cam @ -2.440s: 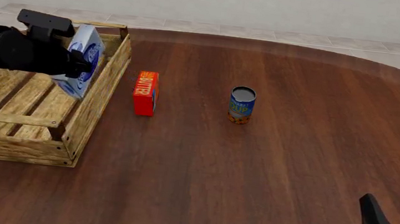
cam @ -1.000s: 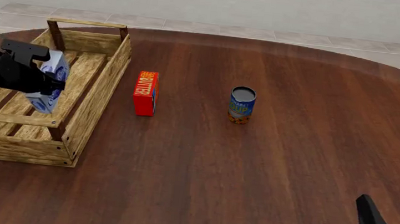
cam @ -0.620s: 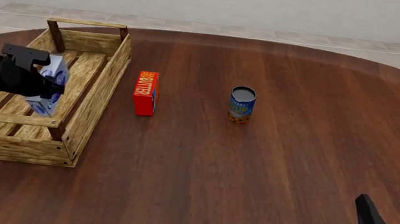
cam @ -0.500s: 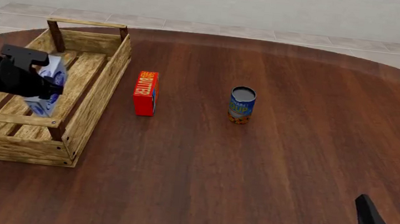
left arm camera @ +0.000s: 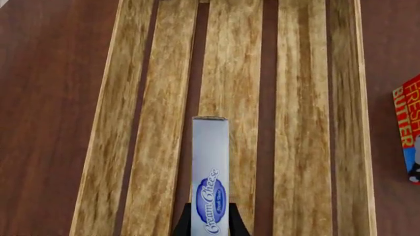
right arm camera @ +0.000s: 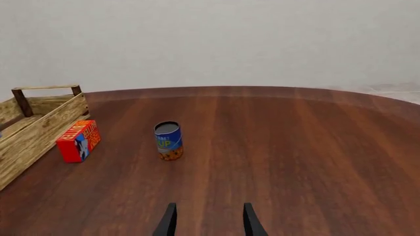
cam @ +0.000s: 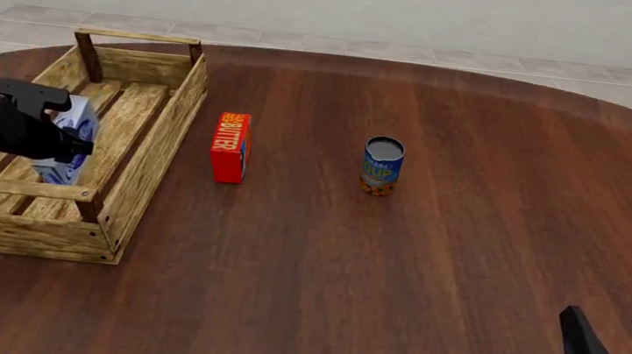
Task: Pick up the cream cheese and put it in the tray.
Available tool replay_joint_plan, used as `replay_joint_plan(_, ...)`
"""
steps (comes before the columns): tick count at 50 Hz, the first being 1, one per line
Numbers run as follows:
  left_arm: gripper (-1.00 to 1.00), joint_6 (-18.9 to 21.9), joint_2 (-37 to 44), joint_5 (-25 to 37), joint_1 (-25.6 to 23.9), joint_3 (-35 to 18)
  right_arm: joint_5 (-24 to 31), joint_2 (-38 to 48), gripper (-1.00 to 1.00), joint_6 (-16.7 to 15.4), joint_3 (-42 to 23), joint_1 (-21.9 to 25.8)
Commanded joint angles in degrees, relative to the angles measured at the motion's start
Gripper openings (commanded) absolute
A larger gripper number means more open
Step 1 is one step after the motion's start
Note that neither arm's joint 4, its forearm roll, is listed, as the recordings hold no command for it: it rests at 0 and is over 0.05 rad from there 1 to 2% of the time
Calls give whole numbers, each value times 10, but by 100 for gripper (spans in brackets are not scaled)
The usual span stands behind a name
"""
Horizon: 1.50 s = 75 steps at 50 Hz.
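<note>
Most of the task is done: only the release is left.
The cream cheese (left arm camera: 210, 177) is held on edge by the closed left gripper (left arm camera: 208, 221), low over the tray (cam: 152, 155) slats. The butter box (cam: 228, 146) and can (cam: 382, 167) stand outside, blocking nothing. The right gripper (right arm camera: 206, 222) is parked apart, fingers spread.

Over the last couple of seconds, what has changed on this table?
The left gripper carried the cream cheese from above the tray's right wall to its middle and lowered it toward the slats. It still grips the box, held on edge. The butter box, the can and the right gripper, open near the table's front edge, stayed put.
</note>
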Motion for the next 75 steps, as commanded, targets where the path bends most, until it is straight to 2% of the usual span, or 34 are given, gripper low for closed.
replay_joint_plan(1, -100, 10, 4, -5, 11, 0, -3, 5, 100, 0, 0, 1)
replay_joint_plan(42, -100, 23, 16, -22, 27, 10, -11, 19, 100, 1, 0, 7)
replay_joint_plan(43, 100, 24, 18, -23, 28, 11, -10, 18, 100, 1, 0, 7)
replay_joint_plan(51, 100, 18, 12, -13, 25, 6, -6, 14, 100, 2, 0, 7)
replay_joint_plan(53, 100, 11, -1, -9, 11, 15, -3, 11, 100, 3, 0, 7)
replay_joint_plan(75, 100, 2, -96, 25, -22, 28, -11, 20, 100, 5, 0, 11)
